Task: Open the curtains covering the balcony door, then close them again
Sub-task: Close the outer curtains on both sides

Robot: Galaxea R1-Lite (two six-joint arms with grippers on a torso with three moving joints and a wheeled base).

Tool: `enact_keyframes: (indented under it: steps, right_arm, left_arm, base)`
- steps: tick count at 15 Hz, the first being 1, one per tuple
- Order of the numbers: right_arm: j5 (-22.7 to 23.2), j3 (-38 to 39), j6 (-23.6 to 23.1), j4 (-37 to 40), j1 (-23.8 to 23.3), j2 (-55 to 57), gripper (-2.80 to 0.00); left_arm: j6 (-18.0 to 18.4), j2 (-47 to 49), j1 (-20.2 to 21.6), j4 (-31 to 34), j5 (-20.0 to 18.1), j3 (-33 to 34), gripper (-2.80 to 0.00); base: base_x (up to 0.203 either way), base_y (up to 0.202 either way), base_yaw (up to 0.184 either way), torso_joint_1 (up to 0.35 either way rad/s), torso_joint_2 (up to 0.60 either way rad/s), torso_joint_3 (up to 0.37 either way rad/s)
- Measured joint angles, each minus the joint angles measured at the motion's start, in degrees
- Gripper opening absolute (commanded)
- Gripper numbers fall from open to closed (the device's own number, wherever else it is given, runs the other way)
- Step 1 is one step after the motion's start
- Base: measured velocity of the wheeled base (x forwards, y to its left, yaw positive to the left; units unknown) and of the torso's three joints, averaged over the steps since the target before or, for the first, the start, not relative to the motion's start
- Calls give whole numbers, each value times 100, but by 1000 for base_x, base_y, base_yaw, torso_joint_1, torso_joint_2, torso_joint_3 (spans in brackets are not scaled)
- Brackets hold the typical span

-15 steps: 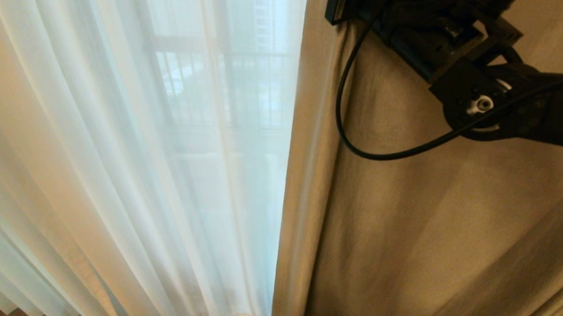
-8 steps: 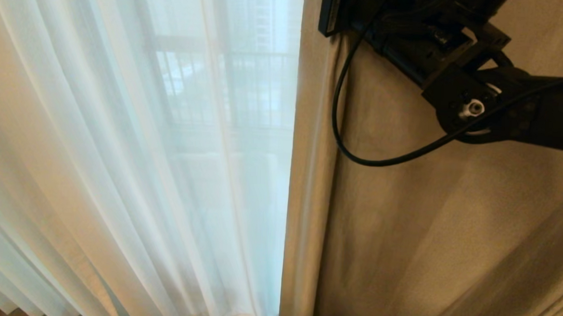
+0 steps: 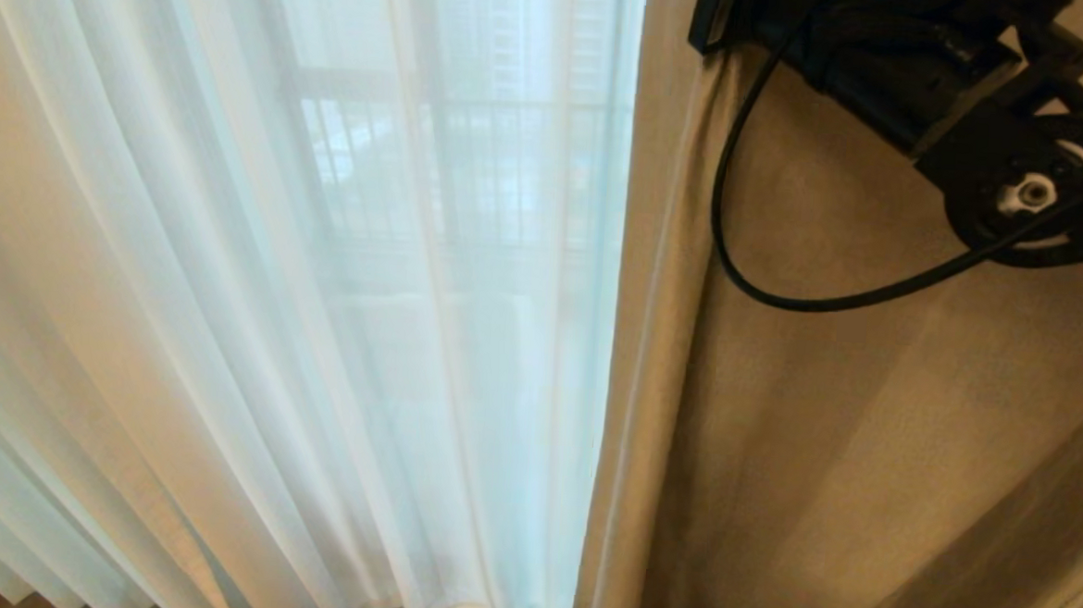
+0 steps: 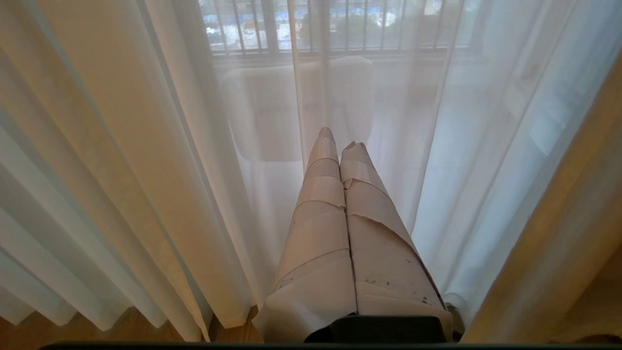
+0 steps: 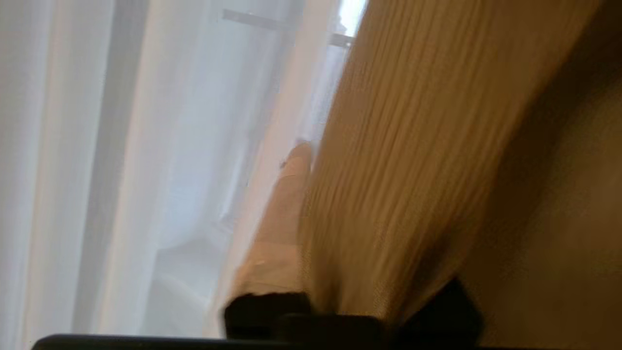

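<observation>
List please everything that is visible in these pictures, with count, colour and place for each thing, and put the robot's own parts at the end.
sheer curtain: one, thin white, see-through, fills the left of the head view.
heavy drape: one, cream-beige, opaque, on the right of the head view; its edge meets the sheer.
railing bars: several, dark, vertical, outside, seen through the sheer.
floor: one strip, brown, under the curtain hems.
cable: one, black, loops from the right arm in front of the drape.
left gripper: one, fingers wrapped in pale tape, shut, pointing at the sheer.
right gripper: one, one taped finger visible, drape fabric lying between the fingers, at the drape's edge.
</observation>
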Motion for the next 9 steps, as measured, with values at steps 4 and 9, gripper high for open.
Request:
enact_keyframes:
  steps: [4, 9]
  right_arm:
    - [8, 589, 10, -46, -237, -500, 0]
    - [0, 1645, 10, -53, -417, -1264, 0]
  left_arm:
    - [1, 0, 2, 0, -2, 0, -280]
    - [0, 0, 2, 0, 4, 0, -280]
  base:
    - [0, 0, 0, 0, 0, 0]
    - [0, 0, 0, 0, 0, 0]
